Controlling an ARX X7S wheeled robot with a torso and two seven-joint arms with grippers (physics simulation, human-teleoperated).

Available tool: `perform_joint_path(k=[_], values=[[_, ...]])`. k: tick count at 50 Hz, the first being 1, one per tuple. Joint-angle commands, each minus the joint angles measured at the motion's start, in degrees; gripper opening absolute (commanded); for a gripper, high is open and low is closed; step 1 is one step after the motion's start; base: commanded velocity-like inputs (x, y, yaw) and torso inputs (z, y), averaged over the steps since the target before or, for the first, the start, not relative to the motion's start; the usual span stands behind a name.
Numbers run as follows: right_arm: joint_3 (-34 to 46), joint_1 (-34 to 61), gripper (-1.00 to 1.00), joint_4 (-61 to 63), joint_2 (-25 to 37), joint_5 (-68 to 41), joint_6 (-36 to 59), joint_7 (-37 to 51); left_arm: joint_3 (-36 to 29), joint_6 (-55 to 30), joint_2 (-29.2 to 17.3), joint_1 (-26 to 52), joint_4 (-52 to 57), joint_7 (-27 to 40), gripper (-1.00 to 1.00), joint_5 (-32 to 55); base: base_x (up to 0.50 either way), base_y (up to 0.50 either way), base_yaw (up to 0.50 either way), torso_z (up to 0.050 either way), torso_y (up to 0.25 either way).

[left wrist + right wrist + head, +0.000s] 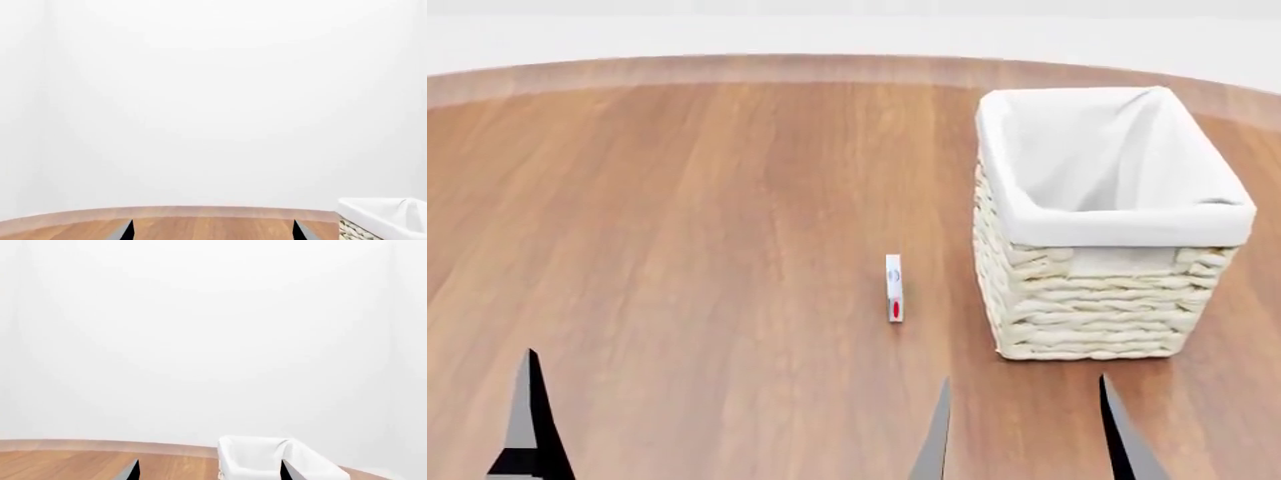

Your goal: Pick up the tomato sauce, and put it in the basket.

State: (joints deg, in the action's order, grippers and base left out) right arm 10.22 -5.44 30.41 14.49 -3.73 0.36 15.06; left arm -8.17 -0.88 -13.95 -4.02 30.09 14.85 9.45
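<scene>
The tomato sauce is out of view in every frame. The basket (1094, 290), cream wicker with a white cloth lining, stands on the wooden table at the right; a corner of it also shows in the left wrist view (383, 217), and its whole open top in the right wrist view (257, 457). My right gripper (1028, 430) hangs open in front of the basket, nothing between its fingers (210, 472). My left gripper (213, 232) is open and empty over bare wood. Only one of its fingers (531, 410) shows in the head view, at the near left.
A small narrow white object with a red mark (893, 288) stands on the table just left of the basket; I cannot tell what it is. The round wooden table (694, 200) ends at a curved far edge before white walls.
</scene>
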Motion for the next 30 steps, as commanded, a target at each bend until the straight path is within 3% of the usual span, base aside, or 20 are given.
perform_joint_path(k=[1, 30], values=[[0.2, -0.1, 1.00, 0.2, 0.4, -0.2, -0.1, 0.3, -0.2, 0.1, -0.3, -0.2, 0.1, 0.4, 1.00, 0.2, 0.16, 0.00, 0.00, 0.000, 0.000], [1.0, 0.4, 1.00, -0.4, 1.2, -0.6, -0.2, 1.1, -0.8, 0.8, -0.9, 0.0, -0.8, 1.2, 1.00, 0.2, 0.17, 0.00, 0.00, 0.000, 0.001]])
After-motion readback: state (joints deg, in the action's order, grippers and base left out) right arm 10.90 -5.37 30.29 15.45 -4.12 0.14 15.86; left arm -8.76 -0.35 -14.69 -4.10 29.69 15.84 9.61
